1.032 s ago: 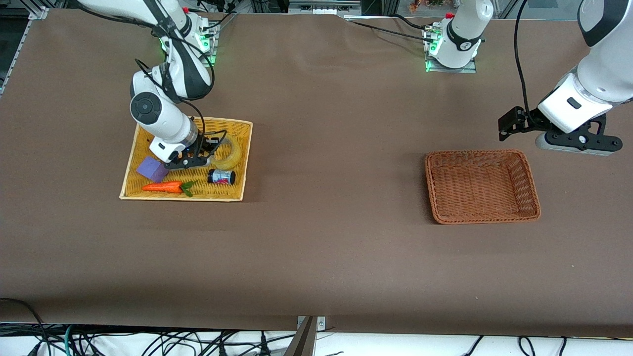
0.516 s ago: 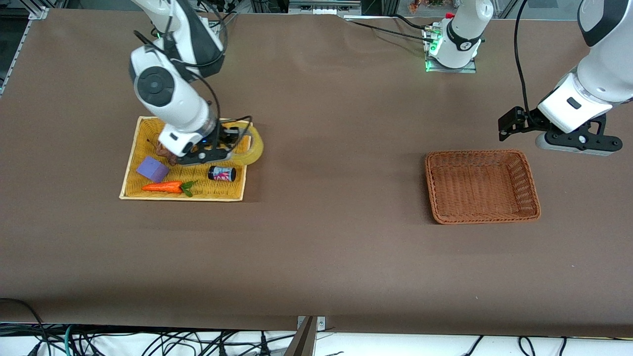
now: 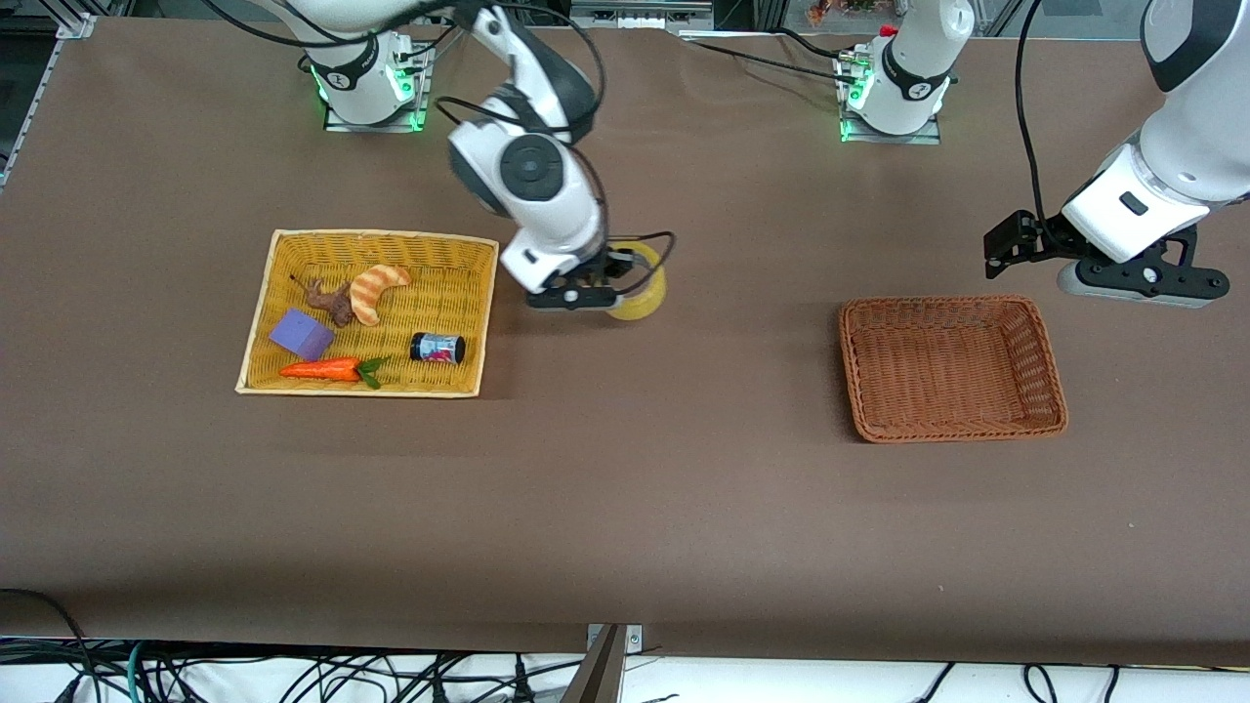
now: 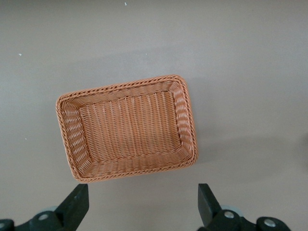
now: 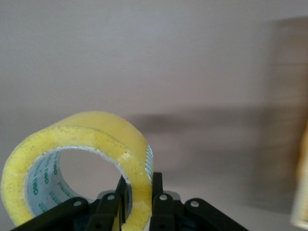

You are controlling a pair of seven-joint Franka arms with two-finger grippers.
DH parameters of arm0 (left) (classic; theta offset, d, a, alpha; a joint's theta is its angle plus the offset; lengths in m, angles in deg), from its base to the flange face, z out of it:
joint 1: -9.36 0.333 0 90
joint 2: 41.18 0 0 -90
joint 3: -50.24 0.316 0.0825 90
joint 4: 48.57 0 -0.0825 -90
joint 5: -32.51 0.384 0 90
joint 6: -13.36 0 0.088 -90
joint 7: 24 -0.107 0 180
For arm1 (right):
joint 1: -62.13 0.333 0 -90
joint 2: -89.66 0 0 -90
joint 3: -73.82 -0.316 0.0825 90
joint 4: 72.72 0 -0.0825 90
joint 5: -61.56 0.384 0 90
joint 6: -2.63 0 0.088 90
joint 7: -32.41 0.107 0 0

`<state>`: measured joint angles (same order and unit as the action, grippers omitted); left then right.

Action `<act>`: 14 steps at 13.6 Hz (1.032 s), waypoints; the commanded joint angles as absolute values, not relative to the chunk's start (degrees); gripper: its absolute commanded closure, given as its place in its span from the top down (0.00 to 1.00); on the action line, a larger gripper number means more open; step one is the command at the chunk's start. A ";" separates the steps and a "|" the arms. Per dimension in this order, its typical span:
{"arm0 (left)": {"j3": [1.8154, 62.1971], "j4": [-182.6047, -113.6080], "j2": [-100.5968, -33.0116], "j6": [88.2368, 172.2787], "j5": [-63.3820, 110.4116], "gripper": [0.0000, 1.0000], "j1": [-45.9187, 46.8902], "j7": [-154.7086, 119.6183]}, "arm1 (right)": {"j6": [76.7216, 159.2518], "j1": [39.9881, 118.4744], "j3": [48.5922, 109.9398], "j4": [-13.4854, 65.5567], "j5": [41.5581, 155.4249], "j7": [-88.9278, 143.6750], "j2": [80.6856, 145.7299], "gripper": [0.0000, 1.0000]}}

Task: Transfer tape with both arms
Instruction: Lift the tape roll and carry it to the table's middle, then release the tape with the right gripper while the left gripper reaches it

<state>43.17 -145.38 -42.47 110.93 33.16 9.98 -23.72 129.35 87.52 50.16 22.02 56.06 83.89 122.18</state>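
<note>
The tape (image 3: 640,295) is a yellowish translucent ring with a grey core; in the right wrist view (image 5: 86,144) it stands on edge, its wall pinched between the fingers. My right gripper (image 3: 610,285) is shut on the tape and holds it in the air over the bare brown table, between the yellow basket (image 3: 479,322) and the brown wicker basket (image 3: 1045,351). My left gripper (image 3: 1138,278) is open and empty, up in the air beside the brown basket, which shows in the left wrist view (image 4: 127,127) with bare table around it; its fingers (image 4: 77,207) stand wide apart.
The yellow basket holds an orange-striped croissant toy (image 3: 376,288), a purple block (image 3: 301,334), a toy carrot (image 3: 322,369), a small black jar (image 3: 437,348) and a brown toy (image 3: 327,298). The arms' bases (image 3: 366,73) stand along the table's edge farthest from the front camera.
My right gripper has lifted the tape out of the yellow basket and carried it toward the left arm's end, clear of the basket's rim. The left arm has not moved.
</note>
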 commanded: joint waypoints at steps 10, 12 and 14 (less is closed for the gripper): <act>43.21 -144.28 -42.41 109.69 34.35 1.00 9.89 -24.88 | 135.69 94.21 51.05 12.53 44.77 99.20 136.50 0.69; 43.13 -143.15 -42.85 109.51 34.70 1.00 9.89 -25.31 | 135.26 93.95 51.58 12.44 44.68 98.85 135.72 0.98; 43.13 -142.18 -43.90 109.33 34.70 1.00 9.71 -27.94 | 131.85 93.34 52.54 12.53 45.03 97.98 131.78 1.00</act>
